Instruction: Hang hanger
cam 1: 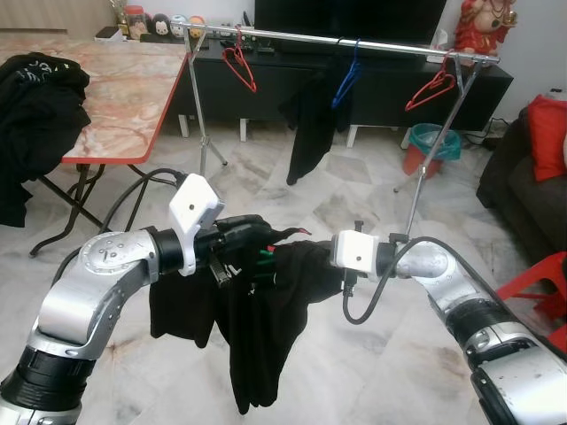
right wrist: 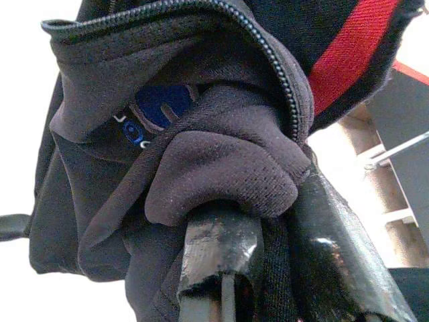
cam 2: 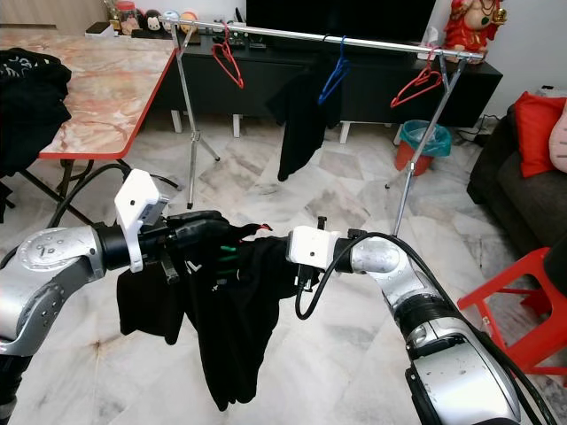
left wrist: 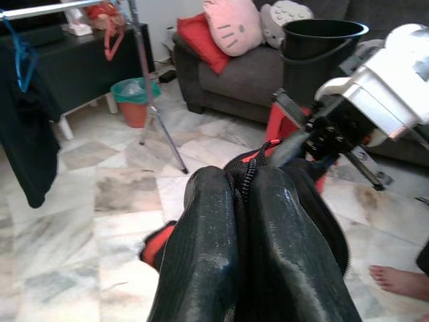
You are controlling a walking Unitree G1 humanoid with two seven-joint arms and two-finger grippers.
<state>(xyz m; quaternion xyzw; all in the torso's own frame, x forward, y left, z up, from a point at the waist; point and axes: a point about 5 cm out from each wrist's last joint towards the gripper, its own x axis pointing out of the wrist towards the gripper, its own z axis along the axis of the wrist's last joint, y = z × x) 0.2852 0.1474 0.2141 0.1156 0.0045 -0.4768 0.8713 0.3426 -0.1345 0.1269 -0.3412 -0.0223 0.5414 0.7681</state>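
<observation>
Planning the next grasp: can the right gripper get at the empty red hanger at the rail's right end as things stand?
Probably not yet. The right gripper is shut on the black jacket, and the red hanger hangs on the clothes rail, across open floor.

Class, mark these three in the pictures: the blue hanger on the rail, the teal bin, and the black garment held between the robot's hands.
blue hanger (cam 1: 345, 84), left eye view, its sloping arm.
teal bin (cam 1: 434, 140), left eye view, its rim.
black garment (cam 1: 257, 341), left eye view, its hanging lower part.

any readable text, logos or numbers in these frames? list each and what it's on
None can be read outright.
Blue logo on the black garment in the right wrist view: partly hidden by folds, unreadable.
Green and white marks on the same garment in the right eye view: too small to read.
Jars on the table: labels too small.
</observation>
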